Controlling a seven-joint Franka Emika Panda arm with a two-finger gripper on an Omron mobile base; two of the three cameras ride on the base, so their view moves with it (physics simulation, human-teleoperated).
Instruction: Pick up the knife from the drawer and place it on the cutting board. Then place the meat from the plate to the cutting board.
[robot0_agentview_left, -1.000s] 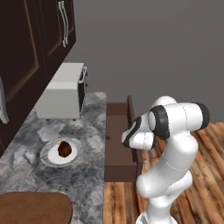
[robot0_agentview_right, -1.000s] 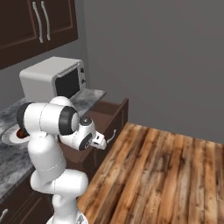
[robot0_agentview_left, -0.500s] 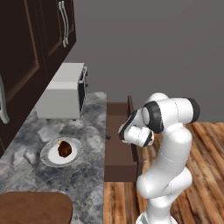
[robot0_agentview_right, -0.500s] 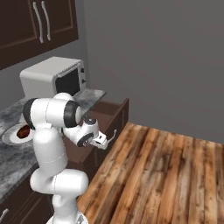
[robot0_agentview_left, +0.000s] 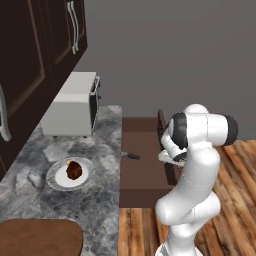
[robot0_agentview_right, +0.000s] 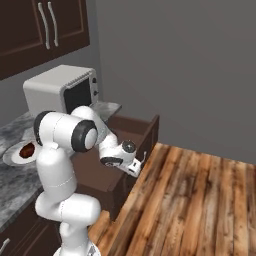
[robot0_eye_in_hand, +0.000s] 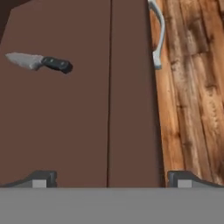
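In the left base view, the cutting board lies at the near left edge of the grey stone tabletop, with nothing on it. Just beyond it sits the plate with the meat on it, and behind that a toaster oven stands below the dark wall cabinets. To the right of the tabletop the drawer is pulled out, and the knife lies flat on its bottom near the tabletop side, handle pointing toward the drawer front. Further right the white arm bends over the drawer front.

In the hand view, the knife lies at the upper left of the drawer floor, blade to the left, dark handle to the right. The drawer's silver handle shows beyond the front panel, above the wooden floor. The end effector hangs above the drawer front with its fingertips spread wide apart, holding nothing and well clear of the knife.
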